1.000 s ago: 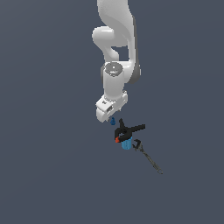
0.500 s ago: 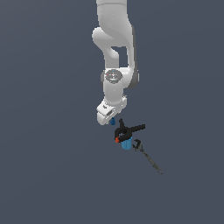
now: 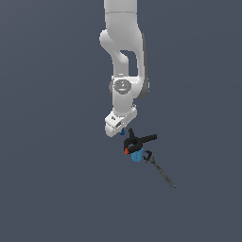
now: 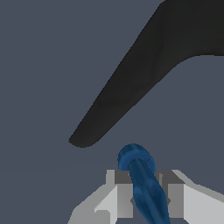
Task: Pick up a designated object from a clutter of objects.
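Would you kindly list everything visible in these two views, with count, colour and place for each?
dark blue piece: one, dark blue, between the gripper fingers
black tool: one, black with an orange tip, on the ground just beside the gripper, toward the exterior view's right
cylinder: one, light blue, under the black tool
rod tool: one, thin grey, running from the pile toward the exterior view's lower right
gripper: one, white, low over the pile, fingers flanking the dark blue piece

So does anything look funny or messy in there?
A little. The black tool lies on top of the light blue cylinder, with the thin grey rod sticking out of the pile. The dark blue piece sits between the gripper fingers at a slant. Nothing looks broken or spilled.
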